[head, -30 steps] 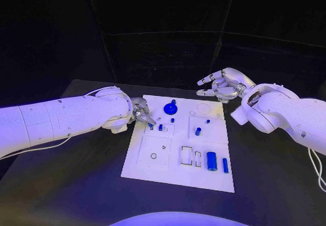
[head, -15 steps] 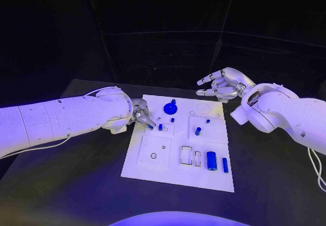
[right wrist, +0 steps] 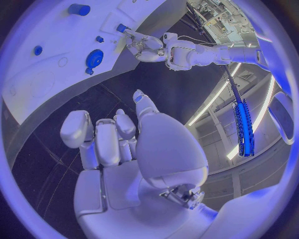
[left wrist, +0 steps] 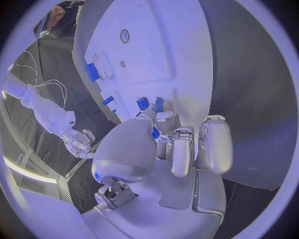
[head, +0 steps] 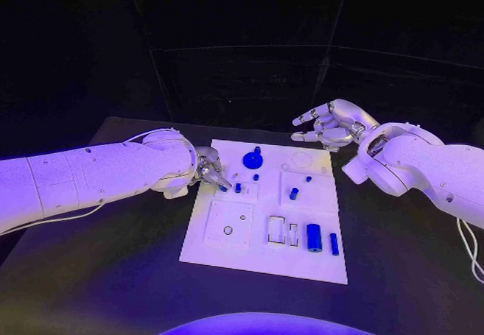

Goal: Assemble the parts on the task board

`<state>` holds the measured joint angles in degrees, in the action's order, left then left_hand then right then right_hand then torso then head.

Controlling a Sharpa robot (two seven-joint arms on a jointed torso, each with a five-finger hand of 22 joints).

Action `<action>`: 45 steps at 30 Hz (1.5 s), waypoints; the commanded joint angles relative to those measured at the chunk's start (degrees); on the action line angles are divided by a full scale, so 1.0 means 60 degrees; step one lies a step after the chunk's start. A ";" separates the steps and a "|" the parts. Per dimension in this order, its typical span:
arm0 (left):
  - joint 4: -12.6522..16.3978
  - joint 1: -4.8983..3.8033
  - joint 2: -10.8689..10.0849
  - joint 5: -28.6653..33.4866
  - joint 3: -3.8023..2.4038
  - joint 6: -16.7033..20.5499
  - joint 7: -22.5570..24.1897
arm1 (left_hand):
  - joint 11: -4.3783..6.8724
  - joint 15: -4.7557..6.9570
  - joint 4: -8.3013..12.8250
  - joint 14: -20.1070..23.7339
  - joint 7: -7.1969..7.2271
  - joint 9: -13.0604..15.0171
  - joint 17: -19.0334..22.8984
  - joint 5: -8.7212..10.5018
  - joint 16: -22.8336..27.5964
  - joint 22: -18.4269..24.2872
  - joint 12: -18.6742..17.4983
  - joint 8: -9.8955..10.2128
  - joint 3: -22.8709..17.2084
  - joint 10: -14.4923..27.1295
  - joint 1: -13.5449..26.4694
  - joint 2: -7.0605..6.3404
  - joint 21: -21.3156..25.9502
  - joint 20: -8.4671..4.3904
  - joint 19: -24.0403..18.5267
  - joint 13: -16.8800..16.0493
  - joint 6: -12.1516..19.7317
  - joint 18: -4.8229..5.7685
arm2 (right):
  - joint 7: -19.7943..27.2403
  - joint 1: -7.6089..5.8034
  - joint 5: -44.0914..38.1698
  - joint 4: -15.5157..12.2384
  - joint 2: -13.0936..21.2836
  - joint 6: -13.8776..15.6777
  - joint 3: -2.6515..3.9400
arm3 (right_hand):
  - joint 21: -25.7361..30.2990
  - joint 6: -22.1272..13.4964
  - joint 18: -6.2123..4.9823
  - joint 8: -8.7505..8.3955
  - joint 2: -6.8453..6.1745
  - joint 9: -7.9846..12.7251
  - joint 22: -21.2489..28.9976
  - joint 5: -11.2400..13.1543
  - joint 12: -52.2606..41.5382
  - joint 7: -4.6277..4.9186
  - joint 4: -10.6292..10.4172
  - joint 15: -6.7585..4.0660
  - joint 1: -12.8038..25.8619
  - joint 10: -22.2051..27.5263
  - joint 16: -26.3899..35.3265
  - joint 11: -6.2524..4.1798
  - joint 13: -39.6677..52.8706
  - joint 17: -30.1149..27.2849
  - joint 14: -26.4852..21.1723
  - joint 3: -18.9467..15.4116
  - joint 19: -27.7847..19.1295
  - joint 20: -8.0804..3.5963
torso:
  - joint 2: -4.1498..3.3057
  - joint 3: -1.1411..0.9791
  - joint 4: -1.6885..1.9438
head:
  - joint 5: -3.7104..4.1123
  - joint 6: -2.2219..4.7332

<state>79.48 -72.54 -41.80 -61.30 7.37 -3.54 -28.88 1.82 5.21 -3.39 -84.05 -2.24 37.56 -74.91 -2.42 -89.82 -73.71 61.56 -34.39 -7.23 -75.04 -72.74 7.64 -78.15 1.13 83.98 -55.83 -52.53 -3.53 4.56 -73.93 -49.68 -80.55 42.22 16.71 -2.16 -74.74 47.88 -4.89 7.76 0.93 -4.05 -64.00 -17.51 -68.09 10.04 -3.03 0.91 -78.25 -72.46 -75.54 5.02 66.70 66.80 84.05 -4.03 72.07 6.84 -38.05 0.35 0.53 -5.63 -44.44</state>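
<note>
My left hand point(head: 208, 169) pinches a small blue peg point(left wrist: 155, 132) over the white task board's point(head: 239, 252) far-left part — prob. lining up insertion. Right hand point(head: 323, 126) hangs beyond the board, fingers spread, empty — clear of the work.

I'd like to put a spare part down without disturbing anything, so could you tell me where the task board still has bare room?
The task board is bare along its near edge, below the large blue cylinder. The near-left square around the small hole is also open. It is crowded at the far left, where the left hand works among small blue pegs. The right hand hovers beyond the far edge.
</note>
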 commanded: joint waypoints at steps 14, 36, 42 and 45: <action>-0.0090 0.0016 0.0114 -0.0083 0.0015 -0.0322 -0.0116 | 0.0075 0.0047 0.0598 -0.0992 0.0079 0.0015 -0.2515 -0.0044 -0.0030 -0.0002 -0.0054 -0.0021 -0.0639 0.0000 -0.0008 0.0047 0.0008 -0.0074 0.0059 0.0015 0.0017 -0.0010 | 0.0094 -0.0014 0.0023 0.0017 -0.0040 -0.0067 0.0005 | 0.0058 0.0003 -0.0162 0.0052 0.0083 0.0005 0.0008 -0.0064 0.0037 0.0006 -0.0004 -0.0080 0.0020 0.0066 0.0055 -0.0016 -0.0003 -0.0004 0.0153 -0.0056 -0.0080 -0.0012 | -0.0005 0.0001 0.0002 | -0.0011 -0.0056; -0.0528 0.0009 0.0464 -0.0079 0.0014 -0.0824 -0.0300 | 0.0136 0.0095 0.0324 -0.0992 0.0163 0.0241 -0.2515 -0.0041 -0.0030 -0.0082 0.0033 -0.0377 -0.0334 -0.0116 0.0833 -0.0333 -0.0026 -0.0113 0.0100 -0.0033 -0.0158 0.0006 | 0.0092 -0.0014 0.0023 0.0043 -0.0053 -0.0081 0.0005 | 0.0078 -0.0002 -0.0166 0.0061 0.0098 0.0005 0.0031 -0.0071 0.0044 0.0007 -0.0014 -0.0081 0.0017 0.0079 0.0067 -0.0016 -0.0021 -0.0011 0.0154 -0.0070 -0.0090 -0.0013 | 0.0001 -0.0003 0.0010 | 0.0033 -0.0143; -0.0552 0.0009 0.0482 -0.0079 0.0015 -0.0788 -0.0332 | 0.0144 0.0106 0.0249 -0.0992 0.0172 0.0277 -0.2515 -0.0042 -0.0030 -0.0131 0.0034 -0.0436 -0.0169 -0.0131 0.1053 -0.0491 -0.0057 -0.0125 0.0120 -0.0021 -0.0178 0.0016 | 0.0095 -0.0014 0.0023 0.0046 -0.0058 -0.0075 0.0005 | 0.0085 -0.0005 -0.0168 0.0063 0.0099 0.0006 0.0039 -0.0069 0.0055 0.0007 -0.0014 -0.0081 0.0013 0.0090 0.0080 -0.0016 -0.0034 -0.0027 0.0151 -0.0075 -0.0094 -0.0014 | 0.0003 0.0001 0.0000 | 0.0021 -0.0139; -0.0561 0.0009 0.0482 -0.0079 0.0015 -0.0757 -0.0346 | 0.0143 0.0108 0.0150 -0.0992 0.0171 0.0293 -0.2515 -0.0042 -0.0030 -0.0159 0.0044 -0.0467 -0.0041 -0.0143 0.1254 -0.0578 -0.0075 -0.0128 0.0131 -0.0023 -0.0197 0.0022 | 0.0097 -0.0014 0.0023 0.0048 -0.0058 -0.0069 0.0005 | 0.0085 -0.0005 -0.0168 0.0063 0.0099 0.0006 0.0039 -0.0069 0.0055 0.0007 -0.0014 -0.0081 0.0013 0.0090 0.0080 -0.0016 -0.0034 -0.0027 0.0151 -0.0075 -0.0094 -0.0014 | 0.0001 0.0001 0.0002 | 0.0023 -0.0138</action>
<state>76.14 -72.68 -38.95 -61.55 7.31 -6.72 -29.88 2.48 5.62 -2.50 -84.04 -0.95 39.27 -74.91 -2.39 -89.82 -74.61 61.56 -37.12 -7.77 -75.88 -65.78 4.21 -78.40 0.74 83.97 -55.97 -54.08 -3.53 4.62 -73.91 -49.68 -80.22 41.91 16.51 -2.17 -74.50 47.88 -4.89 7.76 0.93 -4.04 -63.82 -17.74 -68.09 10.04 -3.16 0.91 -78.25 -72.24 -75.33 4.80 66.55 66.68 84.05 -4.16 71.87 6.63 -38.04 0.34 0.53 -5.47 -45.27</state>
